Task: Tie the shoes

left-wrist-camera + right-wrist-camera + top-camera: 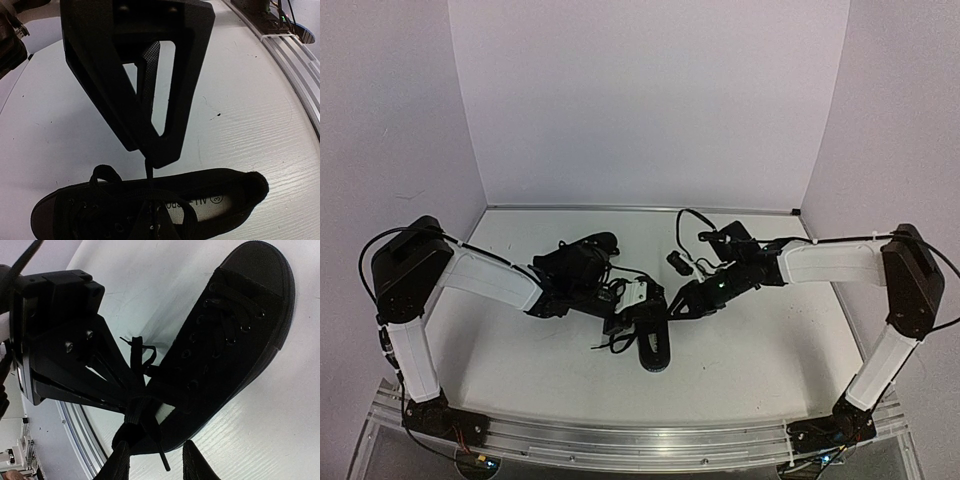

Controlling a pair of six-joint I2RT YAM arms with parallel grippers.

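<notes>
One black shoe (655, 350) lies on the white table between the arms, with its heel toward the near edge. It fills the bottom of the left wrist view (215, 192) and the right of the right wrist view (235, 335). My left gripper (636, 312) hangs just above it, shut on a thin black lace (147, 167) that runs down to the shoe. My right gripper (677, 303) is open, and a lace loop (136, 410) with a loose lace end lies just ahead of its fingertips (119, 466). The second shoe (582, 256) lies behind my left arm.
A small black camera sits on the arm behind the right gripper. White walls close the back and both sides. An aluminium rail (295, 65) runs along the near edge.
</notes>
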